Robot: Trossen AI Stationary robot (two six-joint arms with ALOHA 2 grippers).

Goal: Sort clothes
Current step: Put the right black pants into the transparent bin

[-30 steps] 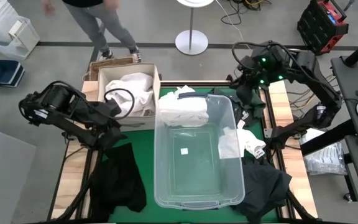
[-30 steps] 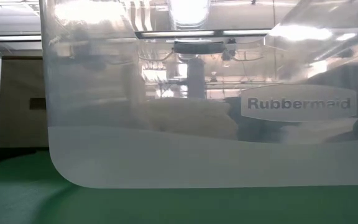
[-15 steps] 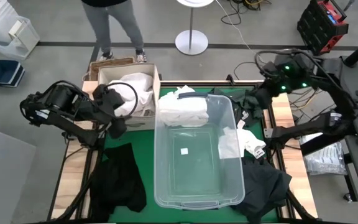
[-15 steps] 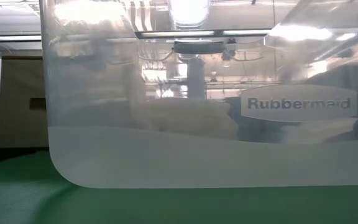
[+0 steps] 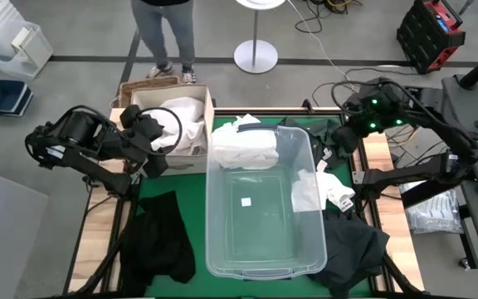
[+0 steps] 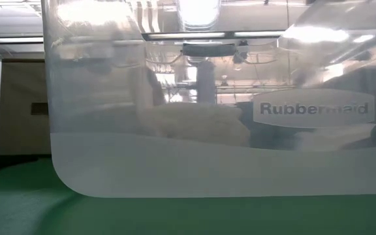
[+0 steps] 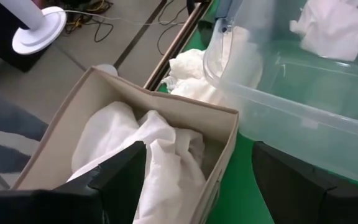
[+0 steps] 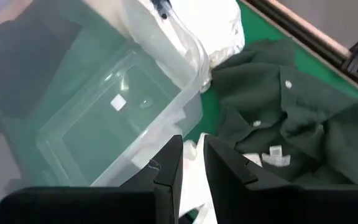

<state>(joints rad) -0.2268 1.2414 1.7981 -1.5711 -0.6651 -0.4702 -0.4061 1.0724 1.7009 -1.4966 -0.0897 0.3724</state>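
**Operator:** My left hand [image 5: 158, 143] hangs over the cardboard box [image 5: 202, 154] at the far left of the surface [image 5: 189, 216], fingers spread wide and holding nothing. White clothes [image 7: 148, 155] are piled inside that box. My right hand [image 8: 192, 163] hovers at the far right, above a dark green shirt [image 8: 291, 118], its fingers nearly together with only a narrow gap and nothing between them.

**Colleague:** Where's the rest of the laundry?

**Operator:** More white cloth [image 5: 243, 141] lies just beyond the far wall of the clear tub [image 5: 264, 266] in the middle. A small white piece [image 5: 336, 189] lies just beside the tub's right wall. A black garment [image 5: 163, 237] lies on the near left, another dark one [image 5: 357, 249] on the near right.

**Colleague:** How will that green shirt handle?

**Operator:** Soft, light and limp, I'd judge. It will sag and trail, so a corner could drag over the tub's rim or snag the white piece beside it. I'd open the right hand first, then pinch a raised fold near the collar [image 8: 263, 127], where the cloth bunches thick. A flat single layer would likely slip out. Nothing fragile here, so a firm squeeze is fine.
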